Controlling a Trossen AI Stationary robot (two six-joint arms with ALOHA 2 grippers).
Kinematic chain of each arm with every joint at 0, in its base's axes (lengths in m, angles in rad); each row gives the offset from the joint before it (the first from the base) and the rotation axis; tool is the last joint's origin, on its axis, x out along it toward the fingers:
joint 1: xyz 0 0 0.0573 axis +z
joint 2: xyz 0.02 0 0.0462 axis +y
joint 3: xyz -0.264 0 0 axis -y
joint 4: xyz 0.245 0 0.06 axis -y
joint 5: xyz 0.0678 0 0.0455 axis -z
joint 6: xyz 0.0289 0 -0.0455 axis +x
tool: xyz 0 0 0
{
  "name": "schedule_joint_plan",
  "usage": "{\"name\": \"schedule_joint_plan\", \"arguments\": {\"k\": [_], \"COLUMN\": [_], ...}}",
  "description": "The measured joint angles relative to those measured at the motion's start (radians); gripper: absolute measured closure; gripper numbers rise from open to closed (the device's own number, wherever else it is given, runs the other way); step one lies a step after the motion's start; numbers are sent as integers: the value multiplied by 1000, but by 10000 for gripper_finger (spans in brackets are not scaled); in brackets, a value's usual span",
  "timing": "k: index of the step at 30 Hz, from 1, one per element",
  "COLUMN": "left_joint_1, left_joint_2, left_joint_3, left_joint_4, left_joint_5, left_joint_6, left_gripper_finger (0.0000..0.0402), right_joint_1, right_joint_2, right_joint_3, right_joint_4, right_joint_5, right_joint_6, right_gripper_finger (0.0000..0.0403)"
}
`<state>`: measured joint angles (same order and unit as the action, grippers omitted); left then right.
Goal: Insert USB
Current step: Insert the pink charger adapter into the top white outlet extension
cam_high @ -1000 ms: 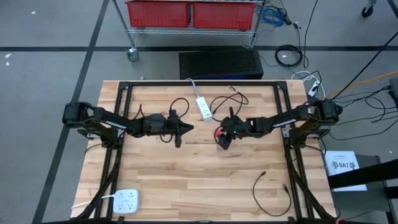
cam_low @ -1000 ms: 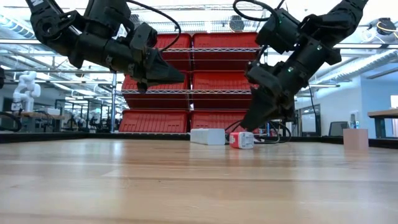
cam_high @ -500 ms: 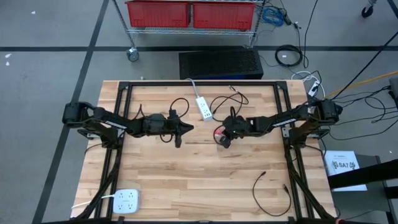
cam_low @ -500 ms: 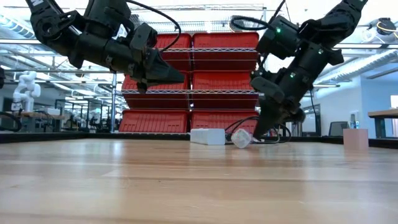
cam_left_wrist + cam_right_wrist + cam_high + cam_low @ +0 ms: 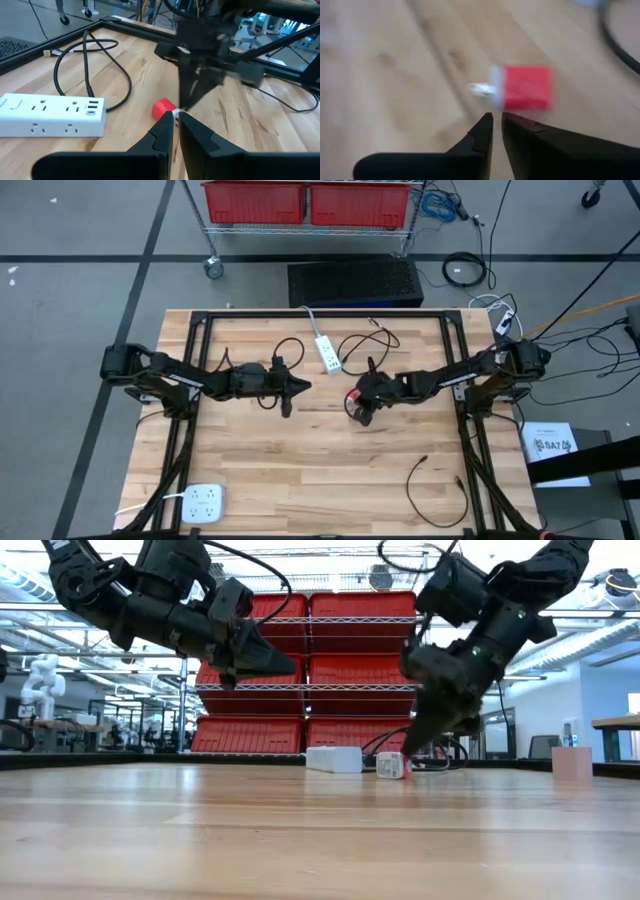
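A small red charger [image 5: 525,89] with a white end and metal prongs lies on its side on the wooden table [image 5: 300,470], near the middle. My right gripper [image 5: 496,119] slants down just short of it, shut, with nothing between its fingers; bare wood shows between the fingertips and the charger. A white power strip [image 5: 328,355] lies behind the charger. A black cable [image 5: 95,65] with a small plug end [image 5: 47,52] loops beside the strip. My left gripper [image 5: 306,387] hangs above the table left of the charger [image 5: 163,108], shut and holding nothing that I can see.
A second white power strip [image 5: 203,502] lies at the near left corner. Another black cable [image 5: 430,490] curls at the near right. A black frame rail [image 5: 320,314] runs round the table's edges. Red bins [image 5: 310,650] stand on a shelf beyond the far edge.
My right gripper's fingers stood apart over the charger and have shut. The charger tipped up at one end and has come down again, turned about on the table and clear of the fingers.
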<state>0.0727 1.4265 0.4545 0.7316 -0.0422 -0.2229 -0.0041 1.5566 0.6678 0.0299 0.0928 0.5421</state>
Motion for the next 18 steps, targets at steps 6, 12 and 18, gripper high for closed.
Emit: {"name": "schedule_joint_plan", "arguments": {"k": [6, 12, 18], "left_joint_1": [0, 0, 0], "left_joint_2": [0, 0, 0], "left_joint_3": [0, 0, 0], "left_joint_4": [-22, -41, -39], "left_joint_5": [0, 0, 0], "left_joint_6": [0, 0, 0], "left_gripper_finger": [366, 366, 366], "right_joint_1": [-2, -2, 6], "right_joint_2": [0, 0, 0], "right_joint_3": [35, 43, 43], "right_joint_4": [-89, -122, -105], "right_joint_5": [55, 122, 150], "right_joint_6": [-164, -339, -346], "right_gripper_finger": [362, 365, 365]}}
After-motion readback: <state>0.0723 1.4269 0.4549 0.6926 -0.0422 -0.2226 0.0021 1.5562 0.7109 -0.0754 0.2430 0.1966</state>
